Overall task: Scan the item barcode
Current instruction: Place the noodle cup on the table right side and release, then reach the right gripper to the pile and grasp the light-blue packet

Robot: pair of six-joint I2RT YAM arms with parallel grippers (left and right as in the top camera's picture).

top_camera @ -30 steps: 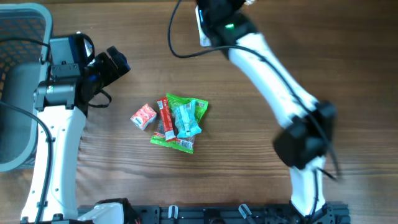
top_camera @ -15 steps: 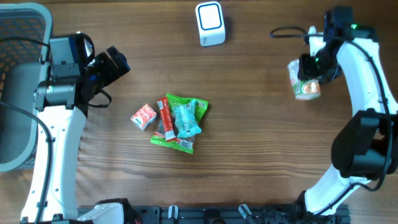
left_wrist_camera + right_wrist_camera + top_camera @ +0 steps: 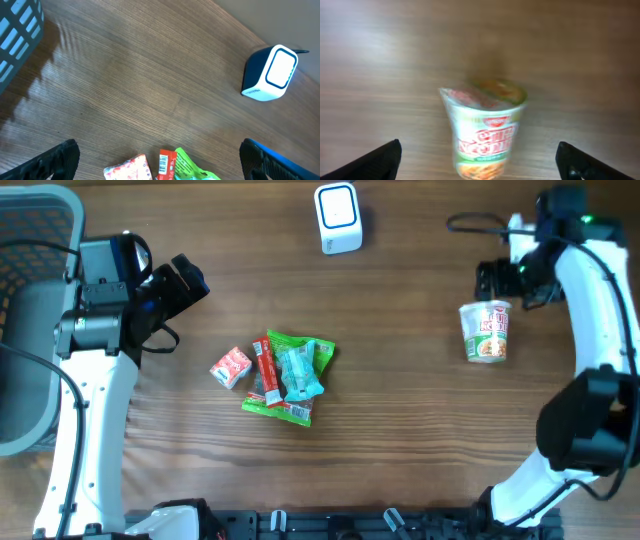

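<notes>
**One cup lies free near the worktop's right edge, both pincers spread**

Nearest the front edge, around the middle of the worktop [image 3: 400, 440], sits one heap of snack packets. Four can be counted: a red-and-white packet [image 3: 231, 367], a red stick [image 3: 264, 373], a teal packet [image 3: 300, 372] and a green packet [image 3: 318, 352] under the last two. How many more the heap hides cannot be told.

Farther back, towards the right edge, is the single cup noodle [image 3: 487, 332]. It seems to lie on its side with the rim towards the far edge, though the right wrist view is too blurred to confirm this. The right gripper [image 3: 497, 284] hangs just beyond it with jaws spread wide and touching nothing.

Near the left edge, the left gripper [image 3: 188, 280] is also spread and empty, and only its fingertips [image 3: 60, 160] show in its own camera.

At the far edge stands one white-and-blue scanner [image 3: 338, 218], unobstructed. One grey basket [image 3: 45, 205] fills the far left corner, cut off by the frame.
</notes>
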